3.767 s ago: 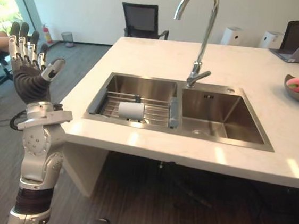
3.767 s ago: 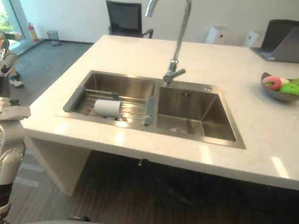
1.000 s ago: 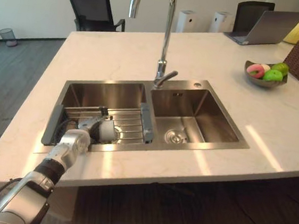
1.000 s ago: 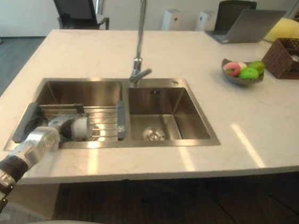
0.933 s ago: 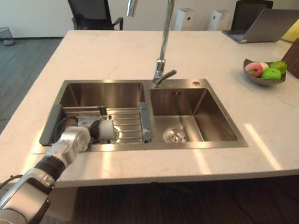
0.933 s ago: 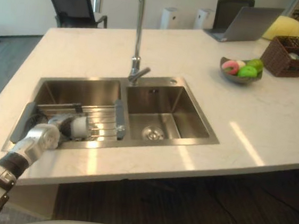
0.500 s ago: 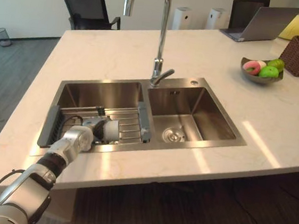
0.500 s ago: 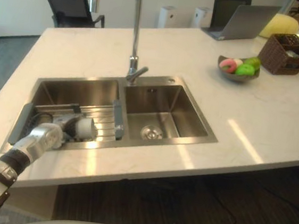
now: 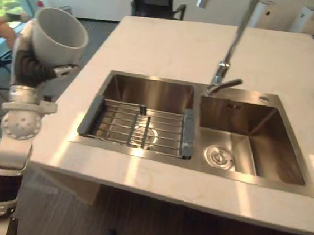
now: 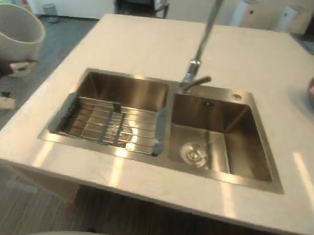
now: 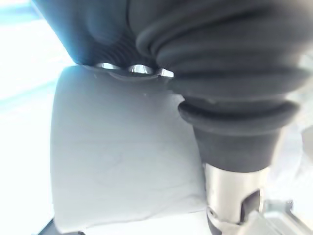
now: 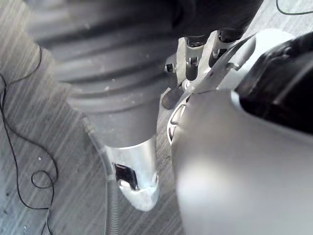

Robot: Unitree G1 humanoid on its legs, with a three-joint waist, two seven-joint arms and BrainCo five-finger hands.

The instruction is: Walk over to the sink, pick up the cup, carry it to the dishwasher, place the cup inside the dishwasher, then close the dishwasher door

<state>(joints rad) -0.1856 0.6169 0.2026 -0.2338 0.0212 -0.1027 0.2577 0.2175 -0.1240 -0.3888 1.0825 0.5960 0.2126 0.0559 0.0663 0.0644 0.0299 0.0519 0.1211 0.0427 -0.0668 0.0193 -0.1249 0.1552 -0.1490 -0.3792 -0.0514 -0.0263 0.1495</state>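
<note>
Pale stone surface under bright daylight. Nearest, right hand hanging low over the floor. Off the surface's near left corner, left hand raised on a near-vertical forearm, fingers clamped on the white cup, mouth up, probably kept high to clear the edge for carrying. Beyond, double steel sink, wire rack in its left basin, tap behind.

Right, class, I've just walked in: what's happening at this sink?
The robot's left hand grips a white cup, raised beside the counter, left of the sink. A rack lies in the sink's left basin. The right hand hangs low near the floor. Carrying the cup to the dishwasher comes next.
</note>
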